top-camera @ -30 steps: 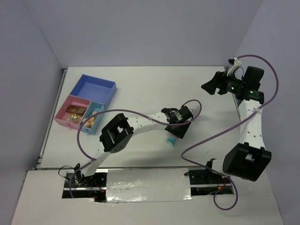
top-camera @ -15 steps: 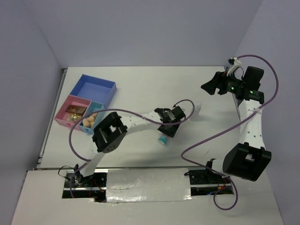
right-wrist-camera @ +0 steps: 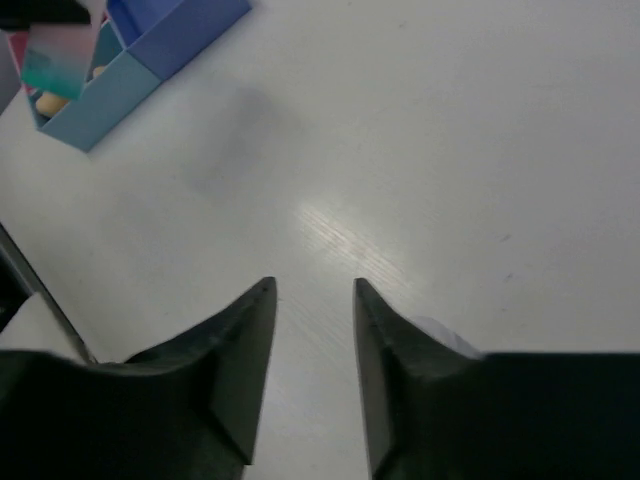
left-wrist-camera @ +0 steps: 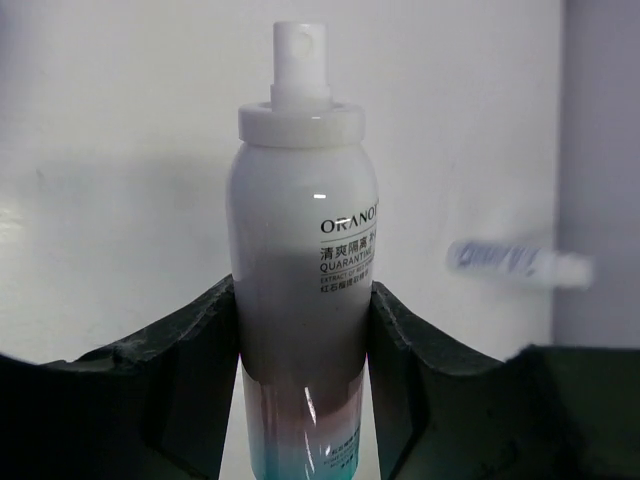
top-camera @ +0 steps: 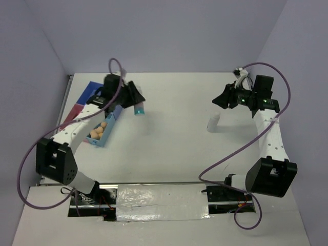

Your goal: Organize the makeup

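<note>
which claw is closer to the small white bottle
Right. The right claw hovers just beyond the small white bottle; the left claw is far across, by the tray.

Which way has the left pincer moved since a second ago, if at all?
Yes. The left pincer, shut on the tube, swung from mid-table to the far left and is now by the tray's right edge.

lab, walled white table (top-camera: 174, 102), robot arms (top-camera: 270, 138)

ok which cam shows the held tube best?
Left wrist: the tube fills the frame, label readable, held in the left end effector. Top external shows only its teal end; right wrist, a blurred corner sliver.
</note>
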